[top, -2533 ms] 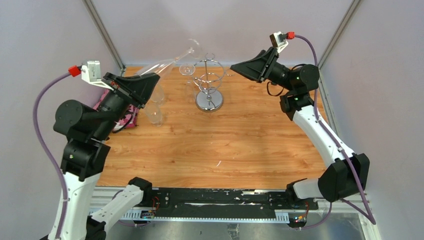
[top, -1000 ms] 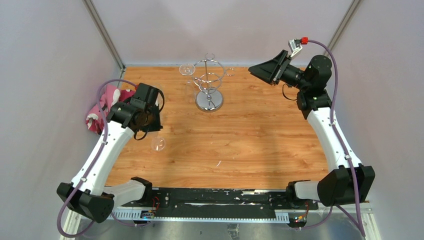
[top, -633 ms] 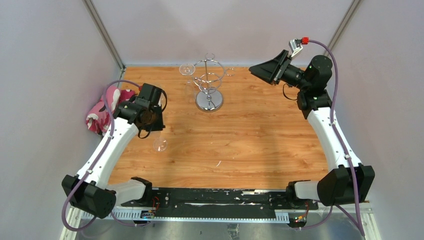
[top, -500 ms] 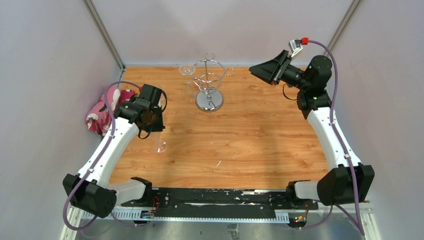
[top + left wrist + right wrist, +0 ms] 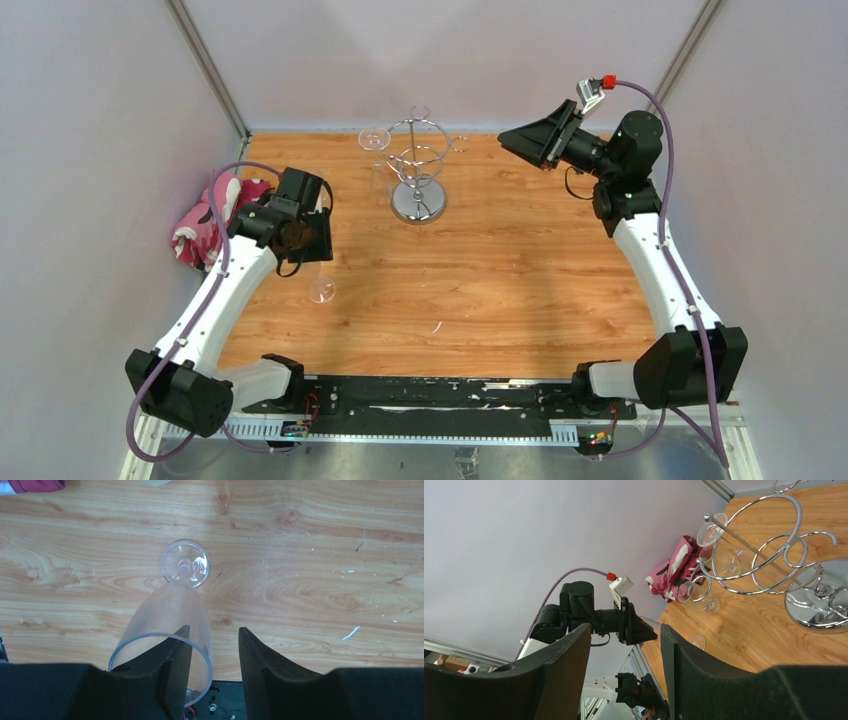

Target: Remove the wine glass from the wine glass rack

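Observation:
The chrome wine glass rack [image 5: 418, 165] stands at the back middle of the table, with a wine glass [image 5: 374, 140] hanging on its left side. Another wine glass [image 5: 321, 290] stands upright on the table at the left, under my left gripper [image 5: 303, 238]. In the left wrist view its foot [image 5: 185, 570] rests on the wood. My left gripper [image 5: 214, 636] is open: one finger [image 5: 175, 665] sits inside the bowl's rim, the other stands apart from the glass. My right gripper [image 5: 515, 140] hangs open and empty, high to the right of the rack [image 5: 774, 545].
A pink and white cloth [image 5: 200, 235] lies at the table's left edge. In the right wrist view another glass [image 5: 696, 592] stands on the wood near the cloth [image 5: 674, 567]. The rack's disc base [image 5: 824, 595] shows at the right.
My left jaws have opened and let go of the glass rim; the glass now stands on the table on its foot. The right arm has moved a little down and sideways.

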Tool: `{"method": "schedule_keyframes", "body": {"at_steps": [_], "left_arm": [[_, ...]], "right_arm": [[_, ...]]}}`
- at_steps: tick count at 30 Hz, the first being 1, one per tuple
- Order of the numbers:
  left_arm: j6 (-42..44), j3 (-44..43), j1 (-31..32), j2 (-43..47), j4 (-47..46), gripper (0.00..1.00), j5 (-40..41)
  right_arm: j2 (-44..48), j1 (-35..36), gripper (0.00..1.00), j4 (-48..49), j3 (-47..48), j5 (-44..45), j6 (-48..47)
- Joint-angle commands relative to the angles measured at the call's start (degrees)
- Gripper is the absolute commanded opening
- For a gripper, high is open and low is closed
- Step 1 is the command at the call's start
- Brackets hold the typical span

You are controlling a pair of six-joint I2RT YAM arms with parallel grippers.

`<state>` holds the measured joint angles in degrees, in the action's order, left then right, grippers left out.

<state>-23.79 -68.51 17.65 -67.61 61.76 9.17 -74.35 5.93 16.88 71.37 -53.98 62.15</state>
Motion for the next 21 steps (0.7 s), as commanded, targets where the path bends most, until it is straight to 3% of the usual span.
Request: {"method": "schedule_keyframes", "body": {"at_steps": [1,17,21], "left_arm": [[0.7,-2.6,-0.4,1.8,0.9,0.44,-0.5],[1.5,-21.4,-0.4,3.1,6.1,0.44,0.6],[0.8,-21.0,-0.4,4.7,-3.9,0.44,-4.9]], "right_arm": [[-0.7,-0.8,0.58,2.7,-1.0,-1.5,1.1],[-1.4,-0.9,0.56,4.8,-1.1,-1.4,2.0],[-1.9,-0.8,0.56,4.9,-0.9,-1.1,1.6]]}}
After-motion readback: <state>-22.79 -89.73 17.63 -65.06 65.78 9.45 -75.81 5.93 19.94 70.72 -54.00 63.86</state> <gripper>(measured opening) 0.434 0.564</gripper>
